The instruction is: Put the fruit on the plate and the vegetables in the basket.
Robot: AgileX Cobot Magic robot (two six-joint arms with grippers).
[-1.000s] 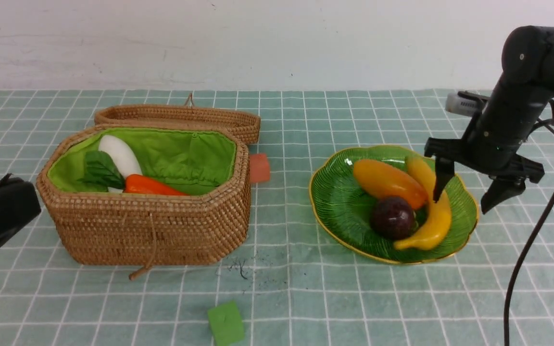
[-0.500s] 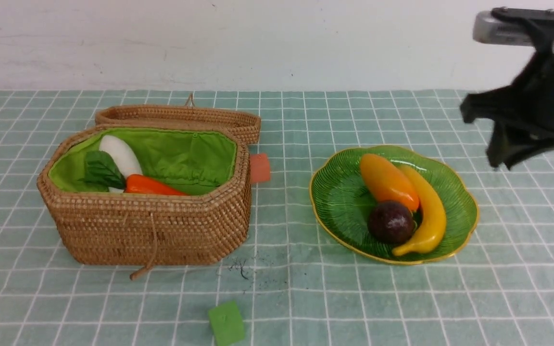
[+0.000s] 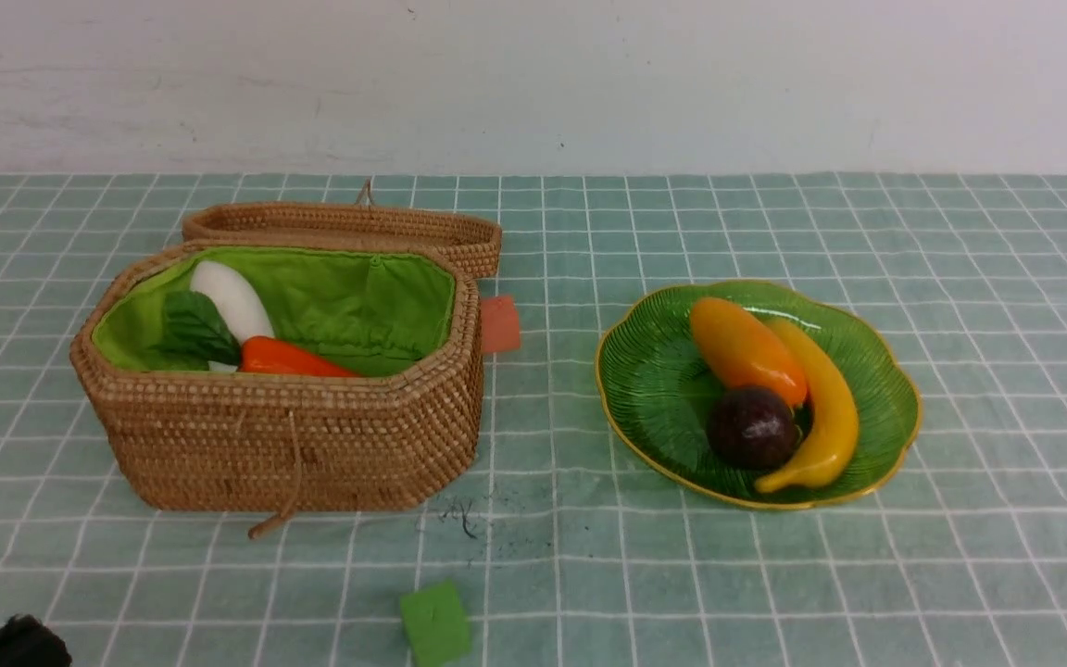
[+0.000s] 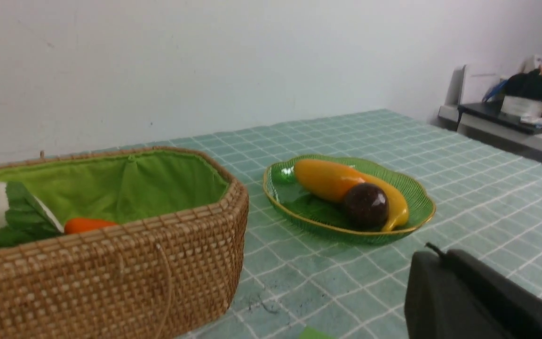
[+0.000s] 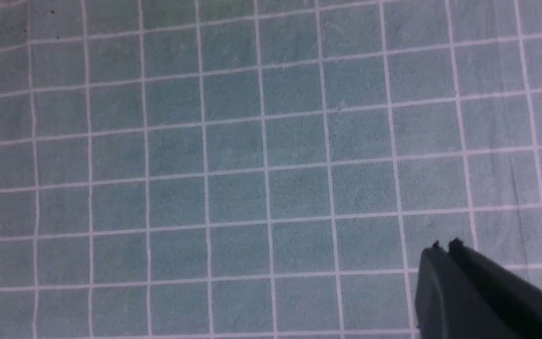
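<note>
Sorting looks finished: banana [image 3: 825,408], mangosteen [image 3: 753,426], orange fruit [image 3: 745,350] on plate [image 3: 654,389]; radish [image 3: 232,298], carrot [image 3: 288,358] in basket [image 3: 311,445] at plate's 9 o'clock, eggplant unseen. Left gripper [image 4: 433,252] and right gripper [image 5: 442,247] closed, empty. Next: idle.

Lab or office-like room: bare white wall [image 3: 533,83], checked green tablecloth [image 3: 774,574], cluttered desk [image 4: 511,117] at side.

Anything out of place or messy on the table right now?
Mostly tidy. Dark smudges or specks mark the cloth just in front of the basket. A loose green cube sits near the front edge, and an orange-red block lies against the basket's right side.
</note>
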